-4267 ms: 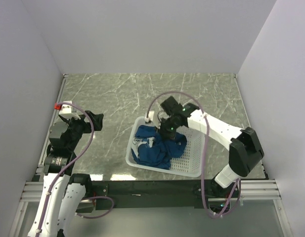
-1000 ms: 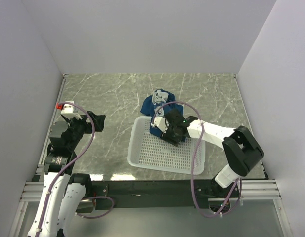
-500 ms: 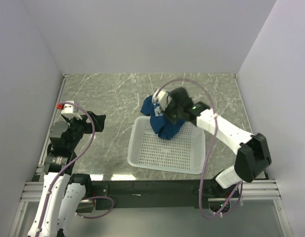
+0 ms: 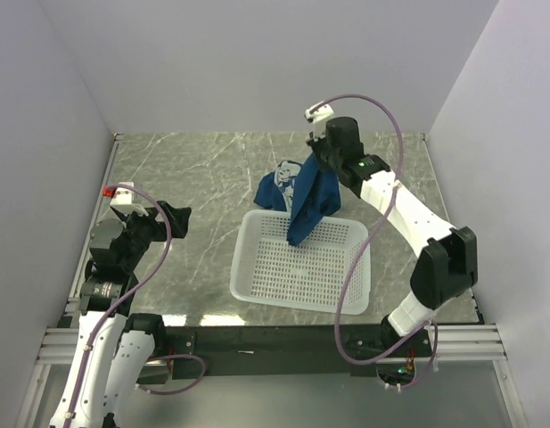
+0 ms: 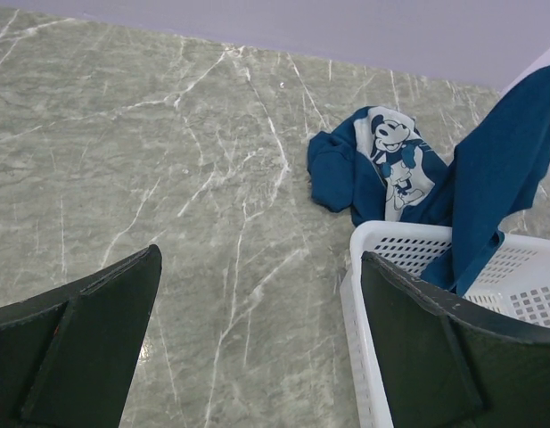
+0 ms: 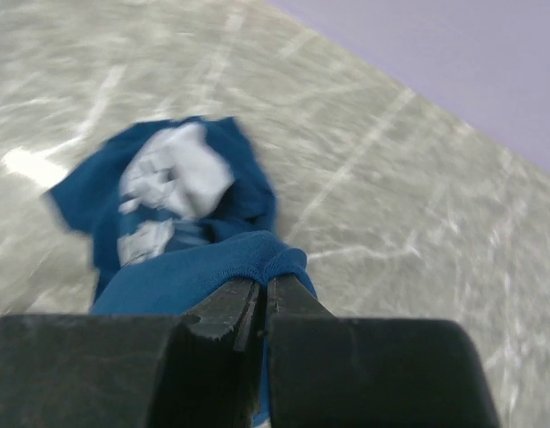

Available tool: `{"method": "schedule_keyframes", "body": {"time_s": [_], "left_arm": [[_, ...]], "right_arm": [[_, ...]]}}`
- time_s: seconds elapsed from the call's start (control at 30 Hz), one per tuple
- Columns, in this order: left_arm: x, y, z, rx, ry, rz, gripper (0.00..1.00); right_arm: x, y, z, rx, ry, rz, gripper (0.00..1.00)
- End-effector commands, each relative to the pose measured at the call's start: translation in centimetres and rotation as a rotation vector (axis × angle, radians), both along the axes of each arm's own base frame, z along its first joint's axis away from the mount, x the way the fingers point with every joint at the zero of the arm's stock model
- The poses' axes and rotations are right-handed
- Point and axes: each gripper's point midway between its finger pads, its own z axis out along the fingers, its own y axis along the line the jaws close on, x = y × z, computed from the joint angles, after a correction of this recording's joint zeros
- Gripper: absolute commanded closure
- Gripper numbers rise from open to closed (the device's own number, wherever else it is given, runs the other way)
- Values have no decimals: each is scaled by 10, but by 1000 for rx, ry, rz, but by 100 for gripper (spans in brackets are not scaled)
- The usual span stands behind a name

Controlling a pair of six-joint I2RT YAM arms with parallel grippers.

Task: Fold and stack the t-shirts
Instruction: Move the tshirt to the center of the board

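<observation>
Top external: grey-green veined marble desk (image 4: 185,169), plain pale walls (image 4: 257,62) on three sides. Raised right gripper (image 6: 264,294) clamped on navy t-shirt (image 4: 306,209), lower end dangling into white mesh basket (image 4: 292,285). Shirt's printed part (image 4: 276,185) crumpled on desk just behind basket. Wide-spread left gripper (image 4: 172,217) empty.

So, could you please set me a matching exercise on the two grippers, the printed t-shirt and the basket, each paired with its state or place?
Things:
1. left gripper
2. right gripper
3. printed navy t-shirt
4. white mesh basket

States or places:
A. shut on the hanging navy t-shirt
B. part hanging, part crumpled on the marble table, beyond the basket
C. open, holding nothing
D. beneath the hanging t-shirt's lower end

Pairs: 1-C, 2-A, 3-B, 4-D.
</observation>
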Motion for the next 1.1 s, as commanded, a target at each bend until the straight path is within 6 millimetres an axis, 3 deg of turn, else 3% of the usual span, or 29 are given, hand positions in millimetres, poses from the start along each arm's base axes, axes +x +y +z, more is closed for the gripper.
{"method": "schedule_keyframes", "body": {"time_s": [0.0,0.03,0.07,0.13,0.17,0.27,0.33,0.43,0.47,0.53,0.57,0.67,0.77,0.83,0.9,0.93,1.03,1.07], "left_arm": [[2,-4,9,-8,-44,-22,1],[2,-5,9,-9,-41,-25,1],[3,-5,8,-9,-38,-27,1],[3,-5,6,-9,-28,-28,0],[3,-5,6,-9,-28,-30,1],[3,-5,7,-10,-33,-30,1],[3,-5,6,-9,-30,-30,1],[4,-6,6,-10,-27,-33,1],[3,-6,5,-10,-25,-34,1],[3,-7,5,-12,-25,-40,0],[4,-8,5,-12,-25,-43,1],[4,-11,3,-15,-17,-61,1],[5,-16,0,-17,-3,-90,1],[4,-20,-1,-23,1,-113,1],[4,-23,-2,-29,4,-132,0],[2,-28,-1,-34,0,-162,1],[2,-40,-2,-60,3,-228,1],[-3,-50,-3,-90,17,-288,1]], "right_arm": [[40,-37,69,112,-212,-277,100],[48,-43,80,143,-250,-322,100],[56,-55,104,199,-291,-375,100],[65,-61,116,252,-289,-407,100],[67,-67,137,282,-323,-417,100],[63,-64,154,308,-340,-388,100],[58,-52,152,327,-307,-316,100],[37,-24,116,284,-177,-124,100],[18,5,90,250,-93,97,100],[-15,24,69,204,-31,291,100],[-33,33,44,206,33,368,100],[-55,44,22,166,67,426,100],[-57,48,8,163,124,411,100],[-44,41,-12,124,181,308,77],[-25,30,-11,89,182,209,46],[-19,16,-26,37,226,137,29],[-19,-4,-9,42,196,117,19],[-27,-11,-15,45,209,133,18]]}}
